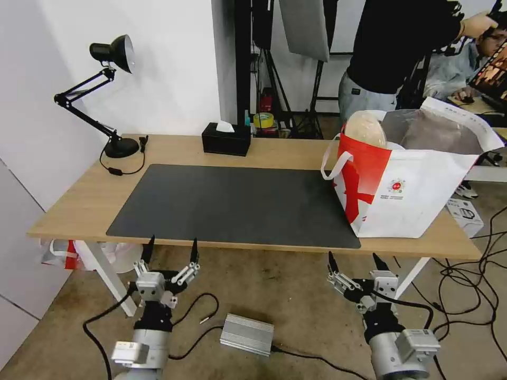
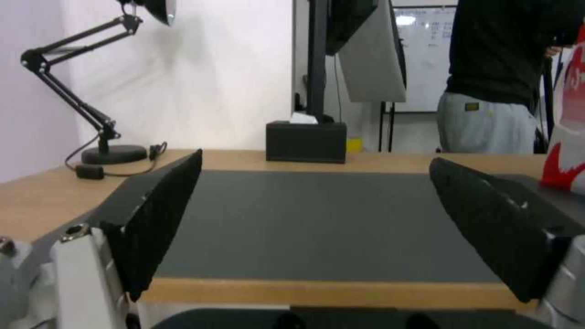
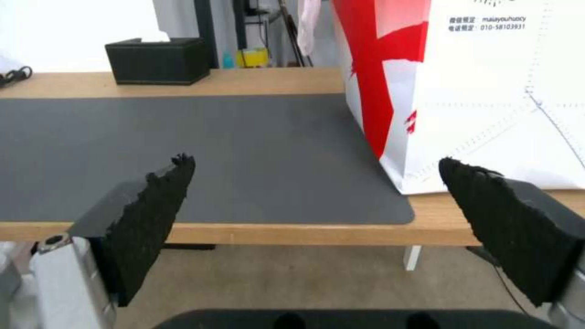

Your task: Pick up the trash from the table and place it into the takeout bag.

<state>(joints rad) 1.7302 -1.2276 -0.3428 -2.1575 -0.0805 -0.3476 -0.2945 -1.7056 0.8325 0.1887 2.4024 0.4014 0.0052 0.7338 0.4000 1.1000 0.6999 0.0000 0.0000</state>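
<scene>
Light wood forms the one long table (image 1: 274, 153), carrying one large dark grey mat (image 1: 232, 203), one black tissue box (image 1: 226, 139), one black desk lamp (image 1: 108, 95) at its far left corner, and one takeout bag (image 1: 417, 195). That bag, white with red panels and a small round red logo, stands upright on the table's right end, its base overlapping the mat's right edge, its mouth open with silver lining showing. One piece of trash is visible: a beige paper bowl (image 1: 365, 128) tilted on edge inside the bag at its left wall, rising above the rim. A white strap handle (image 1: 334, 161) loops off the bag's left side.

Two grippers hang just in front of the table's near edge, higher than the tabletop, both pointing roughly level toward the table. The left gripper (image 1: 170, 252) sits in front of the mat's near left corner, its two black fingers spread wide and holding nothing. The right gripper (image 1: 357, 262) sits in front of the mat's near right corner, just before the bag, fingers likewise spread wide and empty.

From the head view, a silver metal box (image 1: 246, 334) lies on the floor between the arms. The left wrist view looks level across the mat to the tissue box and lamp base. The right wrist view shows printed grey text on the bag's white face, close by the right finger.
</scene>
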